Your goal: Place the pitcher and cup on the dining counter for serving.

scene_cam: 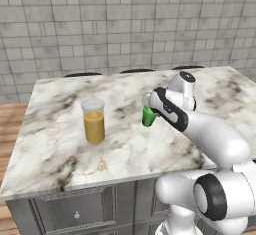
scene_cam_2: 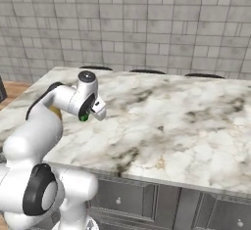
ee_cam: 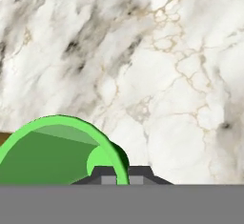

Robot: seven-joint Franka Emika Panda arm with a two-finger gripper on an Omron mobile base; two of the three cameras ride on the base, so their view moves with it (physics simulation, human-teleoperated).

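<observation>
The green cup (scene_cam: 148, 117) hangs in the gripper (scene_cam: 148, 110) just above the marble top of the dining counter (scene_cam: 130, 149), beside the pitcher and apart from it. In the hand view the cup's rim (ee_cam: 62, 147) curves up at the lower left, with the 2 dark fingertips (ee_cam: 108, 176) pinching its wall – 1 on each side of the rim, so the tool is pressed together on the cup. Veined marble lies beyond the cup in that view

The pitcher (scene_cam: 93, 120) stands upright on the counter, on the side of the cup away from the arm, its lower part holding orange liquid and its upper part clear. From the right base view a sliver of green (scene_cam_2: 84, 118) shows under the gripper (scene_cam_2: 93, 111), and the arm hides most of the pitcher

Along the counter's edge farthest from the robot, beyond the pitcher, 3 dark stool tops (scene_cam: 82, 74) show – behind them rises a grey tiled wall (scene_cam: 125, 24). Below the counter's near edge, dark grey drawer fronts (scene_cam: 75, 211) with small knobs face the robot
</observation>
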